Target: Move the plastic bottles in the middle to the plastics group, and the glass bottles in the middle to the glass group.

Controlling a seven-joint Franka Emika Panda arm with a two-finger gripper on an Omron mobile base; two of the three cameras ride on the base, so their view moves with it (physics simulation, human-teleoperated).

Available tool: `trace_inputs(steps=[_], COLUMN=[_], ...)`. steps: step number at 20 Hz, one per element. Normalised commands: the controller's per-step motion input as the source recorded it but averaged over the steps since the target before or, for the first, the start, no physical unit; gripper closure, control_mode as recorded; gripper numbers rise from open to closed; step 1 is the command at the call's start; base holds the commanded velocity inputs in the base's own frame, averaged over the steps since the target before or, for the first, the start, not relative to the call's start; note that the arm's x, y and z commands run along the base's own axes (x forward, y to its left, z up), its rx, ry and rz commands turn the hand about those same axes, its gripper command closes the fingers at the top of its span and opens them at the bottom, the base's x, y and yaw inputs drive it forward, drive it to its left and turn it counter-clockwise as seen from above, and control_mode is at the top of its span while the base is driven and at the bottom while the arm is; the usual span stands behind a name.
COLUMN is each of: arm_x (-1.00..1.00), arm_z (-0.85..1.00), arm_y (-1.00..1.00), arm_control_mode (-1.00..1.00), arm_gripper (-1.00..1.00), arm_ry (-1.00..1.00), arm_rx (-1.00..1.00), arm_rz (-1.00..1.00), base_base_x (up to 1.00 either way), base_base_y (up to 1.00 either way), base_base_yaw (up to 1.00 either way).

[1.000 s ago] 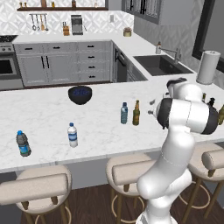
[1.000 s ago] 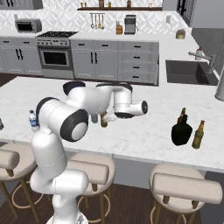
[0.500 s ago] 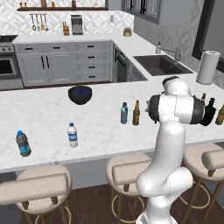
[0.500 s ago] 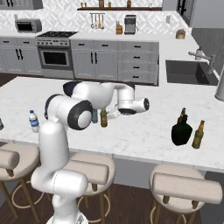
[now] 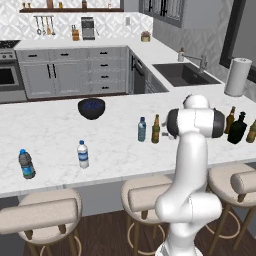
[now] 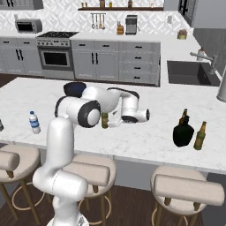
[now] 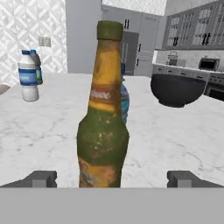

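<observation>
The gripper [image 7: 111, 178] stood with its fingers spread wide, one dark tip at either side of the slim brown beer bottle [image 7: 103, 109], neither tip touching the glass. The bottle stood upright between them on the white marble counter [image 7: 43, 131]. Just behind it, partly hidden, stood the translucent water bottle with a blue cap [image 5: 142, 129] — the two side by side in the middle of the island, seen from the left base camera with the beer bottle [image 5: 156, 129] to its right. Farther along the counter were the white-labelled bottle [image 5: 83, 154] and the blue-labelled bottle [image 5: 26, 163], well apart from the pair. A dark bowl [image 5: 91, 108] sat behind. Toward the opposite end stood the squat black bottle [image 6: 183, 131], flanked by amber long-necked bottles [image 6: 200, 136].
</observation>
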Motion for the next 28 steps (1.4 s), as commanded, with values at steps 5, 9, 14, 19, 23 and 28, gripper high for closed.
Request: trace_inputs(steps=[5,9,14,19,23,28], arm_x=[0.00,0.00,0.00,0.00,0.00,0.00], arm_z=[0.00,-0.11,-0.21,-0.03,0.00,0.00], arm_y=[0.00,0.14,0.20,0.17,0.11,0.04], arm_control_mode=[-1.00,-1.00,-1.00,-1.00,-1.00,-1.00], arm_gripper=[-1.00,-1.00,-1.00,-1.00,-1.00,-1.00], arm_ry=[0.00,0.03,0.02,0.00,0.00,0.00], arm_rx=[0.20,0.06,0.03,0.00,0.00,0.00], arm_rz=[0.07,0.02,0.01,0.00,0.00,0.00], base_base_x=[0.00,0.00,0.00,0.00,0.00,0.00], base_base_y=[0.00,0.00,0.00,0.00,0.00,0.00], base_base_yaw=[0.00,0.00,0.00,0.00,0.00,0.00])
